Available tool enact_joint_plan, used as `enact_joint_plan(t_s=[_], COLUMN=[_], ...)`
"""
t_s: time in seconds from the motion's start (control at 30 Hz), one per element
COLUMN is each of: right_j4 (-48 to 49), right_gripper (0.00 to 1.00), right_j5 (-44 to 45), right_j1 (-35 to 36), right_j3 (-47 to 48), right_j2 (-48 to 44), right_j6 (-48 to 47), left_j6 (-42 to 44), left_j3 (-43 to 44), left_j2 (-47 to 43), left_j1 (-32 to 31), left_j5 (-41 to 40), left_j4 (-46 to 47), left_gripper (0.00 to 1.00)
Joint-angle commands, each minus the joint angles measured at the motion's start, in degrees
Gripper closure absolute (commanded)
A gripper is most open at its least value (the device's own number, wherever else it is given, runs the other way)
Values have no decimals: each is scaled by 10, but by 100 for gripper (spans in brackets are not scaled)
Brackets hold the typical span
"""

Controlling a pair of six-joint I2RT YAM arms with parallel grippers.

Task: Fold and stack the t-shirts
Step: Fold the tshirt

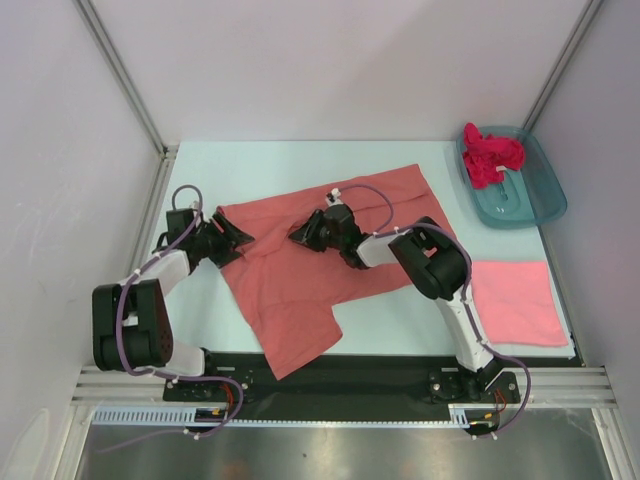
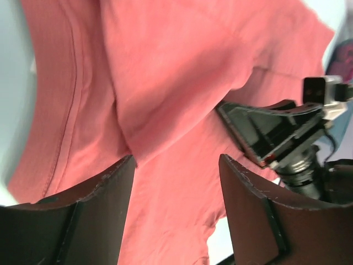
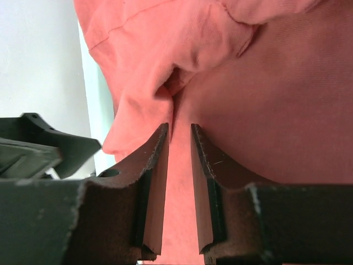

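A salmon-coral t-shirt (image 1: pixel 300 290) lies spread and rumpled across the middle of the table. My right gripper (image 1: pixel 300 235) is low on its upper middle, jaws nearly together, not yet gripping the cloth (image 3: pixel 179 128). My left gripper (image 1: pixel 237 240) is at the shirt's left edge, jaws wide open over the cloth (image 2: pixel 176 160), holding nothing. A lighter pink t-shirt (image 1: pixel 515 300) lies folded flat at the right. A bright magenta t-shirt (image 1: pixel 492 155) is bunched in the teal tub (image 1: pixel 530 205).
The tub stands at the back right corner. White walls and metal posts enclose the table on the left, back and right. The two grippers face each other, close together over the shirt; the right one shows in the left wrist view (image 2: pixel 265 132).
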Motion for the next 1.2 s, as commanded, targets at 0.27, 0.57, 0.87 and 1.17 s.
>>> enact_joint_plan(t_s=[0.27,0.57,0.87,1.17], right_j4=[20,27,14,15], right_gripper=[73,73,84,94], right_j5=[9,6,13,50], right_j1=[-8,0,9,22], right_j3=[-18,1,27,24], right_j2=[-58,-37,-11,-2], right_j6=[-7,3,12,26], left_j6=[6,-12,-13,-10], left_j3=[-6,12,73,141], left_j2=[22,60,39,57], left_j1=[-19,-22,-22,-19], left_j5=[-20,8,-3,-14], left_j4=[-9,26,21,1], left_gripper=[34,62,100,100])
